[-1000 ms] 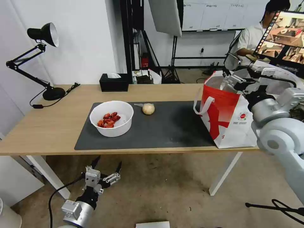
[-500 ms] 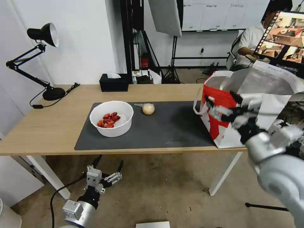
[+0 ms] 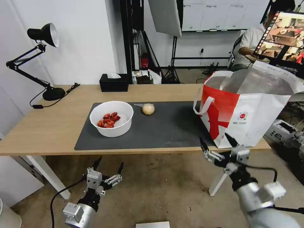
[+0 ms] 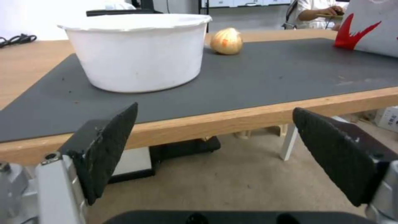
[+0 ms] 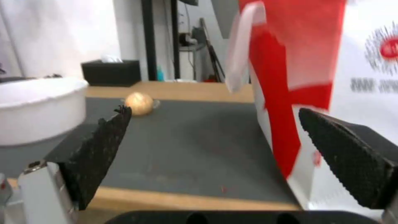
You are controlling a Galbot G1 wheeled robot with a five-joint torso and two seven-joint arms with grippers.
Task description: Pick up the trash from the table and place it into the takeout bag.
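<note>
The right gripper (image 3: 217, 146) hangs in the lower right of the head view, just below the front edge of the table (image 3: 47, 126), with its fingers spread wide and nothing between them. Directly above it stands the takeout bag (image 3: 253, 114), upright at the right end of the dark mat (image 3: 171, 126), its top open and the silver lining visible. The white bowl (image 3: 111, 118) with red scraps sits at the left part of the mat, and the wrapped beige ball (image 3: 148, 109) lies just beside it, toward the centre. The left gripper (image 3: 107, 165) is low in the lower left, under the table edge, also spread and empty.
</note>
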